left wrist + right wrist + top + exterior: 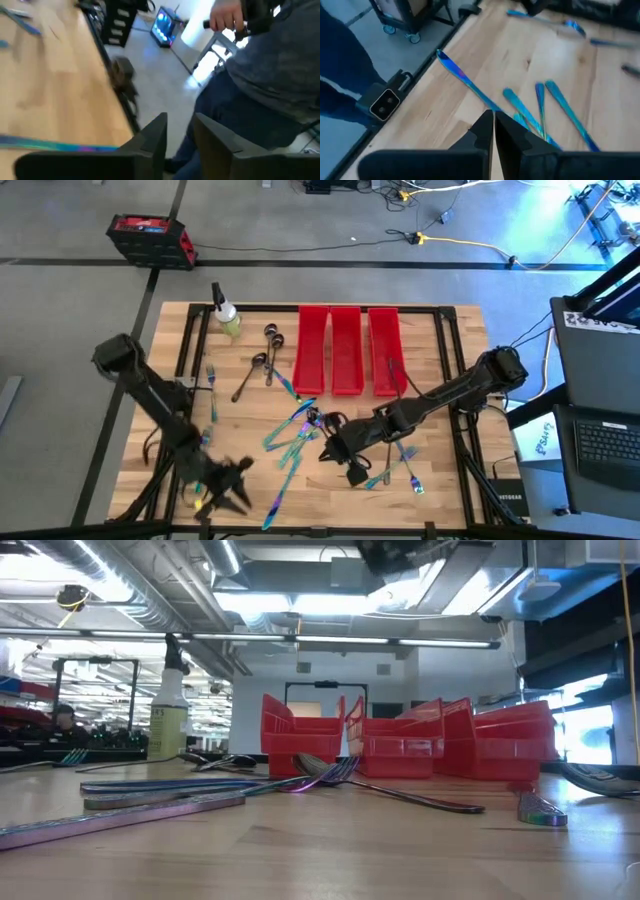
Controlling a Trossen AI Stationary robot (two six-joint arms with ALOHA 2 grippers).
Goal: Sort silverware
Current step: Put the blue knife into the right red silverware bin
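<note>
Three long red plastic bins (345, 348) stand side by side at the far middle of the wooden tabletop (440, 480), their smooth walls upright and open at the top. To their left, at the far left corner, a small spray bottle (226, 315) of yellowish liquid stands upright. Black metal rails frame the tabletop on the left and right. Off the tabletop, a red and black case (150, 238) sits on the grey floor at far left, and a laptop (606, 442) rests on a stand to the right. In the left wrist view a person in a grey top (270, 85) sits just past the near edge of the tabletop.

The silverware (295, 430) lies scattered across the middle of the tabletop, thin flat pieces of iridescent blue, teal and purple metal, with a few dark grey spoons (262, 360) nearer the bottle. Some pieces cross one another in a loose heap.

The left tool (225, 490) hangs at the near left corner, its dark fingers a little apart with nothing between them; one iridescent piece (60, 145) lies flat on the wood just beside it. The right tool (345, 460) hovers well above the near middle, its fingers pressed together and empty, with several blue handles (555, 107) fanned on the pale grained wood right under it.
</note>
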